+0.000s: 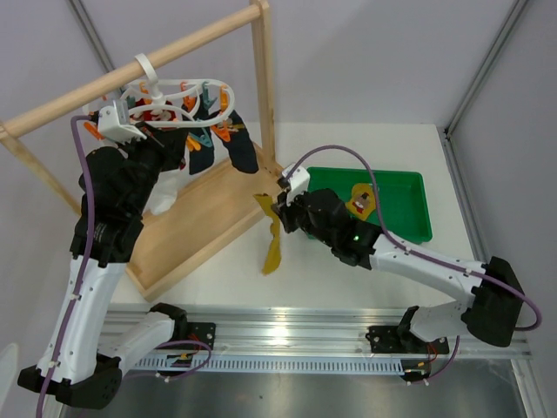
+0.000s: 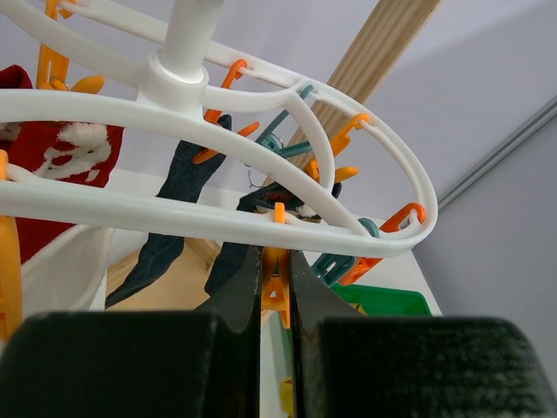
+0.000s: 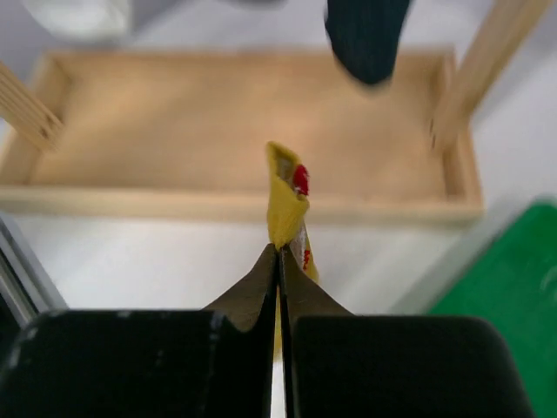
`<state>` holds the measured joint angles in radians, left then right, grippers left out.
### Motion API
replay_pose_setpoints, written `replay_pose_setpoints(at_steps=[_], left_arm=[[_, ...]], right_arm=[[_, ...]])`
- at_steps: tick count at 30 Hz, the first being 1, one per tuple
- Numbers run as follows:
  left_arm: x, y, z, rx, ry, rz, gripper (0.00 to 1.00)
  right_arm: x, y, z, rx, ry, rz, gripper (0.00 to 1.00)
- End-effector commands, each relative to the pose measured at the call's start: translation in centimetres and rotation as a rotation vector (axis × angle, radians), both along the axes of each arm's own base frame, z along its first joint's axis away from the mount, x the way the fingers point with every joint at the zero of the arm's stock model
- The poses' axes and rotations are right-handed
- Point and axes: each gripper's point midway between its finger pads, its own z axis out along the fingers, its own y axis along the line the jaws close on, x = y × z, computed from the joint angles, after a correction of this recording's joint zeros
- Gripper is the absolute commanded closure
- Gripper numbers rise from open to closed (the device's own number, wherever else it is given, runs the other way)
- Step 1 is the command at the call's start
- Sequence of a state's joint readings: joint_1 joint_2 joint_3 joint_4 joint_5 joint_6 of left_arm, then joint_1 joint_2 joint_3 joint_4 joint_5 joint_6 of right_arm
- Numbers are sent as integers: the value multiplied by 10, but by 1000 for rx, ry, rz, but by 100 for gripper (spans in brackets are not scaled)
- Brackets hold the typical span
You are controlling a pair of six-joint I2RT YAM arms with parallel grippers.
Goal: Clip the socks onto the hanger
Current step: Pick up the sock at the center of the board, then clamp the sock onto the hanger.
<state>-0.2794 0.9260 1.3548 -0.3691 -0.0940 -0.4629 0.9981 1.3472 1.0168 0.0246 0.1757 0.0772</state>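
The white looped hanger (image 1: 178,94) hangs by its hook from the wooden rack's bar; it fills the left wrist view (image 2: 218,218). My left gripper (image 1: 146,132) is shut on an orange clip peg (image 2: 277,287) under the hanger's rim. My right gripper (image 1: 278,212) is shut on a mustard-yellow sock (image 1: 272,239) that dangles above the table by the rack's base; its top edge shows between the fingertips in the right wrist view (image 3: 285,205). A second mustard-yellow sock (image 1: 359,200) lies in the green tray. A white sock (image 1: 161,196) hangs at the hanger's left.
Dark navy socks (image 1: 237,148) and red socks (image 2: 61,165) hang from the hanger. The wooden rack (image 1: 261,87) with its tray base (image 1: 209,226) stands at the back left. A green tray (image 1: 405,209) sits right of it.
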Motion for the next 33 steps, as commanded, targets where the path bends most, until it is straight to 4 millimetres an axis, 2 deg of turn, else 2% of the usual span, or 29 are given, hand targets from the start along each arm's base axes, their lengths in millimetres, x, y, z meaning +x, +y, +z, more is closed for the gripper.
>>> replay_pose_setpoints(at_steps=[1,2,6,8,9,14,22,27,33], left_arm=[[-9,0,7,-3,4,-13,97],[-9,0,7,-9,8,-13,97],[-11,-3,7,-23,12,-26,97],[-10,-4,5,-32,23,-31,97],[-11,-5,6,-35,24,-34,97],[-8,-7,2,-40,45,-42,97],[-5,-7,-3,-61,67,-30,97],[-4,-4,-5,-73,74,-9,97],[-2,-3,-8,-79,87,4,98]], right_arm=[[7,21,88,119,-302,101,100],[8,27,101,132,-328,116,100],[7,45,128,149,-412,180,100],[12,53,132,152,-438,183,100],[14,56,145,178,-463,176,100],[20,72,168,223,-523,158,100],[26,93,188,315,-550,97,100],[22,96,205,388,-559,61,100],[23,102,209,426,-552,43,100]])
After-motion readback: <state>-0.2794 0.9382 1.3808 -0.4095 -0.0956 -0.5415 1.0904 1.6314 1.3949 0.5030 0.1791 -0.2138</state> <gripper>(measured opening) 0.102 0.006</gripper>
